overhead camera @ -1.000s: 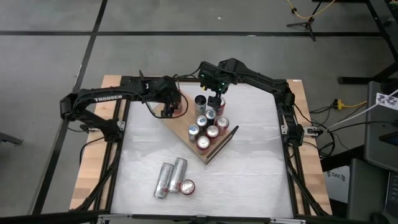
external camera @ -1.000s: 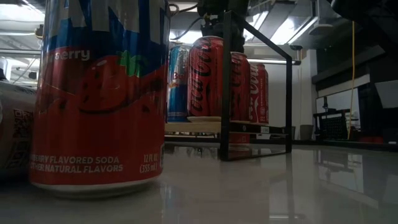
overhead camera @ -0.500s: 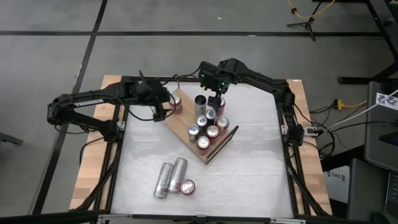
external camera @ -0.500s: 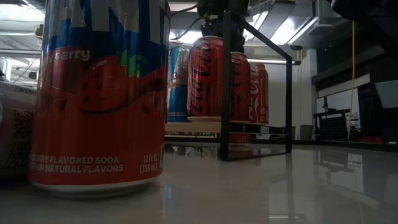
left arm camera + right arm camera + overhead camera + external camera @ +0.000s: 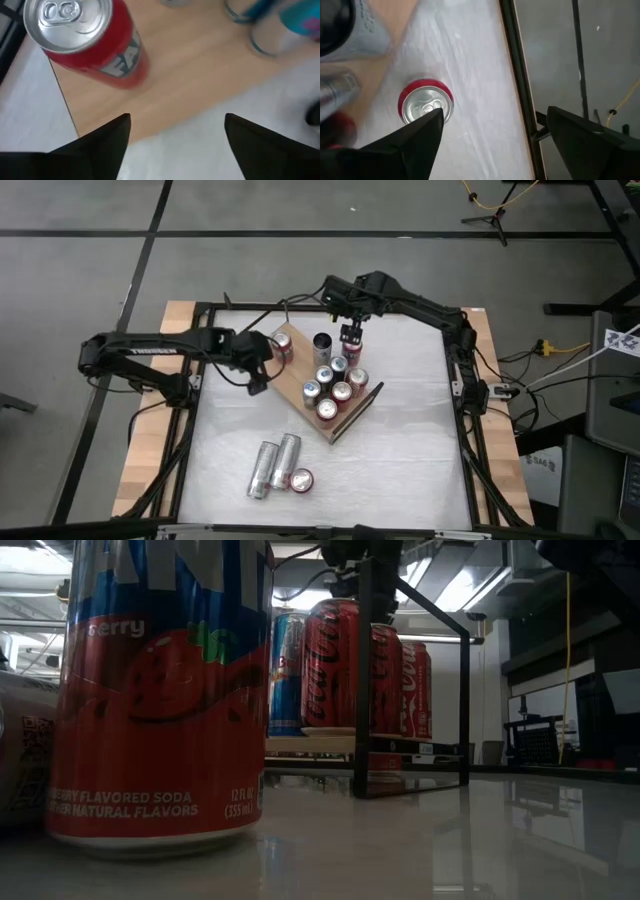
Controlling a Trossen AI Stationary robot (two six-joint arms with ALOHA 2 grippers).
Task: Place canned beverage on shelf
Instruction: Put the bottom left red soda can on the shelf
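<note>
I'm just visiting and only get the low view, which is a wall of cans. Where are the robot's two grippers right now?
Observer: The left gripper hovers at the shelf's edge, open and empty.
Operator: And the other one?
Observer: The right gripper hangs open above the shelf's far end. Below it a red can stands on the white table, beside the shelf.
Operator: Is anything near the left gripper?
Observer: Yes, a corner can stands upright on the shelf just ahead of it, not touched.
</note>
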